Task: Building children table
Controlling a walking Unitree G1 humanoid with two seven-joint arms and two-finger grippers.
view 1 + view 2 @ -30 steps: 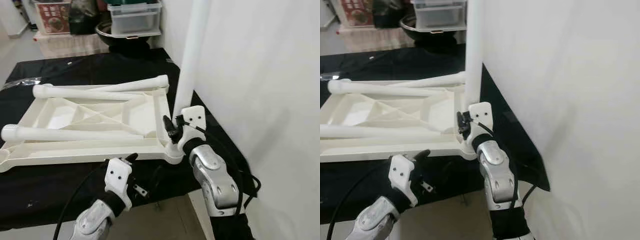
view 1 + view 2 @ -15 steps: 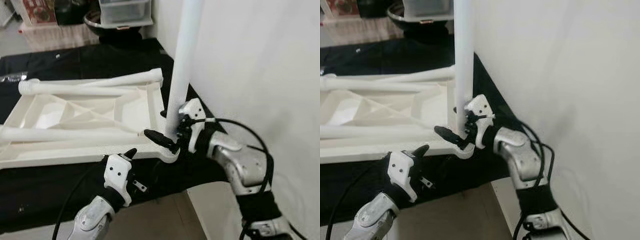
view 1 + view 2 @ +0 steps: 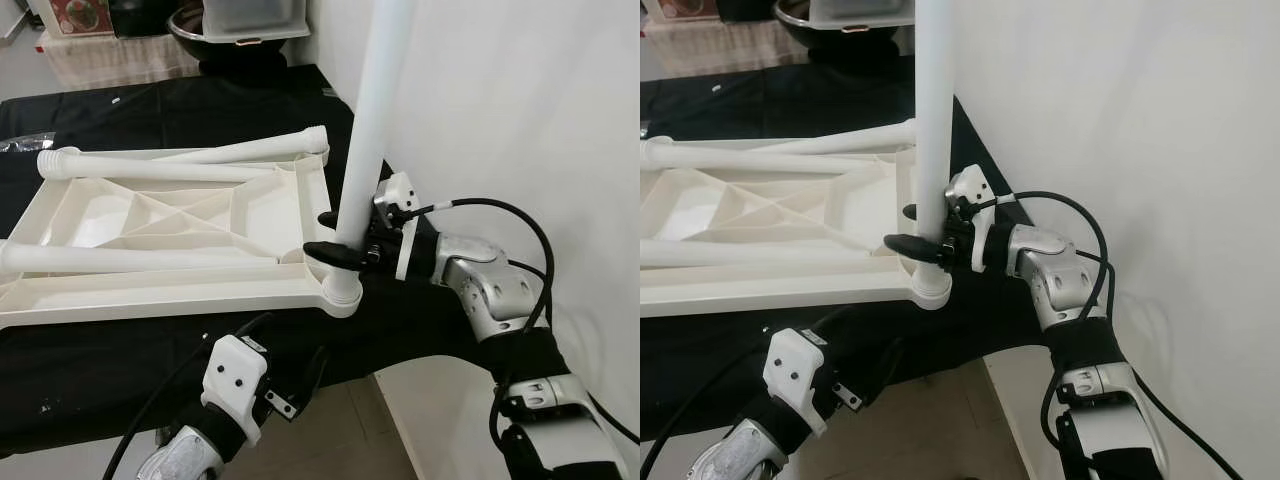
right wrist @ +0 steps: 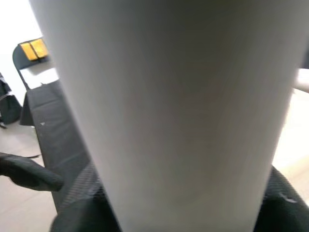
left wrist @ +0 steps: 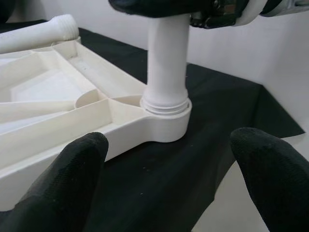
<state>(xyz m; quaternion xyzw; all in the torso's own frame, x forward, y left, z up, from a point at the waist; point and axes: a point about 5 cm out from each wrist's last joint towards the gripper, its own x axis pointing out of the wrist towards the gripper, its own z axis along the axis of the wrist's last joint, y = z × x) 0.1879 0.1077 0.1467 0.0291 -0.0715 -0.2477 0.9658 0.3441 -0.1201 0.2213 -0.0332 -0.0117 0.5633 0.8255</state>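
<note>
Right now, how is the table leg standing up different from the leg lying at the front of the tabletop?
The standing leg is upright in the tabletop's corner socket; the front leg lies flat across the tabletop. The right gripper clasps the standing leg; nothing holds the front leg. Both are white plastic tubes.

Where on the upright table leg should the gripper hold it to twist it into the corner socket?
Low on the upright leg, just above the corner socket, coming in sideways from the wall side as the right gripper does now. The leg is a smooth vertical tube, so fingers wrapped across it near its base probably steady it best.
</note>
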